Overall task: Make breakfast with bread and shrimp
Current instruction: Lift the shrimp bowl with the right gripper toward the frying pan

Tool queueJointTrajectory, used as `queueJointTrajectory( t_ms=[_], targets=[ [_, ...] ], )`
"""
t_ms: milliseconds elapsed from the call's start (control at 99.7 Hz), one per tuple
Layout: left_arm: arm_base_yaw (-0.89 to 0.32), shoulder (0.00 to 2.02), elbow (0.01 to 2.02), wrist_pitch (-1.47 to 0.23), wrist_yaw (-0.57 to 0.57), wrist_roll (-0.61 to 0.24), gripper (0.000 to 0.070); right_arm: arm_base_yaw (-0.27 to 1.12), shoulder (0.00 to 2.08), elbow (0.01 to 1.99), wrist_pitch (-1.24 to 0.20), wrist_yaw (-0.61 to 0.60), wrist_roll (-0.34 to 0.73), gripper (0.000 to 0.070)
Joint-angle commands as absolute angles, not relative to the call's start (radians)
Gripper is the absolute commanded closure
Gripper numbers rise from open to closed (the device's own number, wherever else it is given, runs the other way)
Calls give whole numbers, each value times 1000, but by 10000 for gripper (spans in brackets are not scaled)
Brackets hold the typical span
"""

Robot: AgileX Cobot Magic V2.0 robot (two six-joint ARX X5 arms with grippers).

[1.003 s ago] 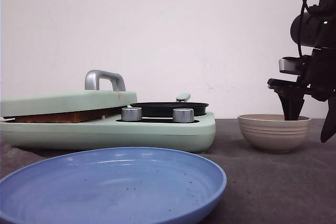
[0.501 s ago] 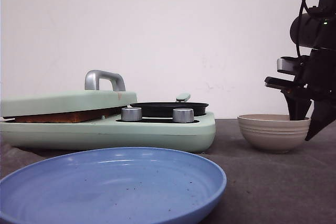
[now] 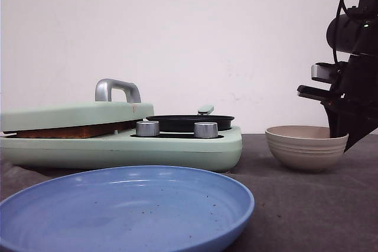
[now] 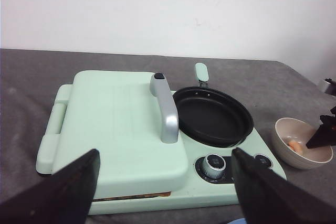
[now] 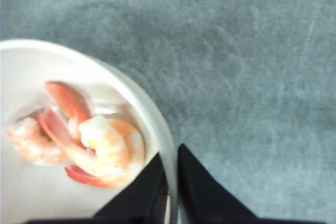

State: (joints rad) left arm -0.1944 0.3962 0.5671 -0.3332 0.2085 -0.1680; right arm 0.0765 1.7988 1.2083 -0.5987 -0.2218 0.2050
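Two arms | near: blue plate | mid: bread flat under press lid, edge showing, long axis sideways; likely soft, lift by crust | far: right gripper pinching bowl rim, shrimp inside, probably slippery | left gripper fingers spread, holding nothing

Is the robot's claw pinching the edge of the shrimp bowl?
Touching. The right wrist view shows the right gripper with one finger on each side of the bowl rim, squeezed against it.
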Motion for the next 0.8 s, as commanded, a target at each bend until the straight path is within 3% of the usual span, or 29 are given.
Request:
queueJointTrajectory(
  t_ms=[0,451,642,652,792],
  targets=[
    [-196,398,571,-322,204,-170,260,78,1800,1225,-580,-241,195,700],
    [-196,398,571,-322,199,-170,260,99,1564,1225,-392,-342,276,700],
    [-196,398,571,-322,199,-170,260,170,1522,1225,-251,-340,254,700],
    [-196,398,571,-324,199,-170,260,235,1530,1225,-178,-264,231,700],
    [-196,398,571,-324,199,-170,260,308,1542,1225,-98,-155,122,700]
  ],
)
